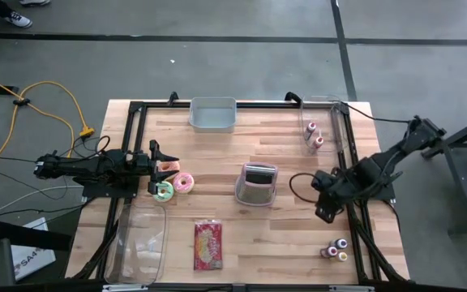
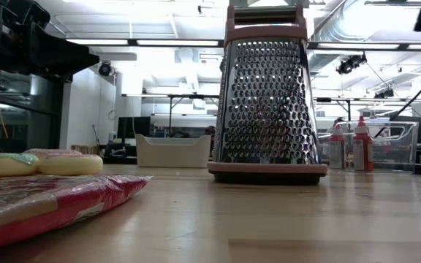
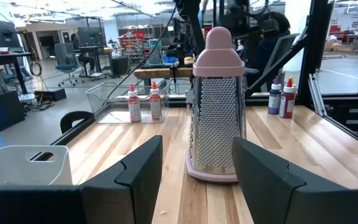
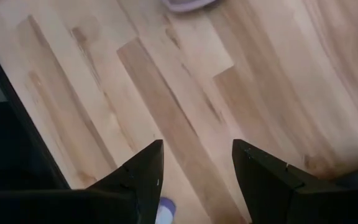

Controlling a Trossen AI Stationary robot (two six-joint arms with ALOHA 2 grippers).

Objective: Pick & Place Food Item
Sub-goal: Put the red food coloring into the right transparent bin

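**Donuts Waited, Nothing Grabbed**

From above, the left gripper (image 1: 159, 154) sat open and empty just beside the donuts (image 1: 174, 186). In its wrist view the grater (image 3: 217, 106) stood ahead — a wide swing might knock it. The right gripper (image 4: 194, 165) hung open over bare wood.

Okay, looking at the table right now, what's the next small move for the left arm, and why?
Probably lower the left gripper onto the nearest donut. Its jaws stand open and empty at the table's left edge, with three donuts just beside it. The right gripper hovers open over bare wood, farther from any food, so the left looks better placed.
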